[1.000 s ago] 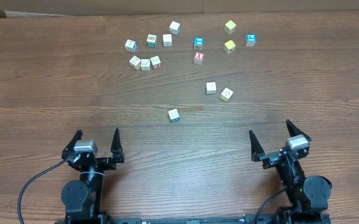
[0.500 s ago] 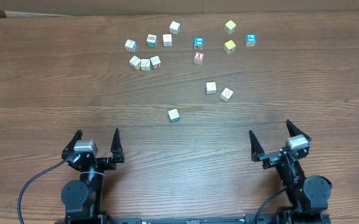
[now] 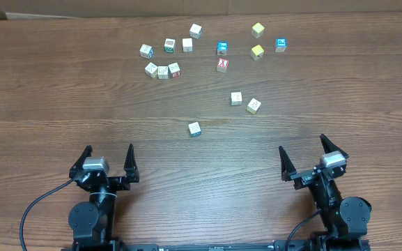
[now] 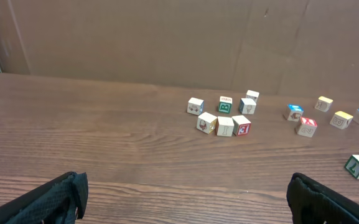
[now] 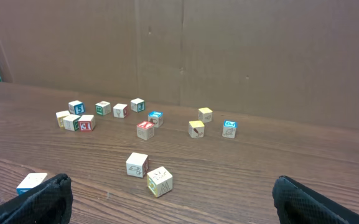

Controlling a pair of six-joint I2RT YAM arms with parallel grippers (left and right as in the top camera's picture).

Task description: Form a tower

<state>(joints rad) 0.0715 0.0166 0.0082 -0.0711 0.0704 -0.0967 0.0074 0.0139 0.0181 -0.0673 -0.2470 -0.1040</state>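
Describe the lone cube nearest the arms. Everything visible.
The lone cube is a small pale wooden block with a printed top and a bluish side. The left wrist view shows a green mark on one face. It sits flat on the wooden table, turned slightly against the grain. It is well apart from the other cubes and nearer the arms than they are. Nothing touches it but the table.

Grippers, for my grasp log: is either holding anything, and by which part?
Nothing held: left gripper and right gripper stand open, short of the pale wooden cubes.
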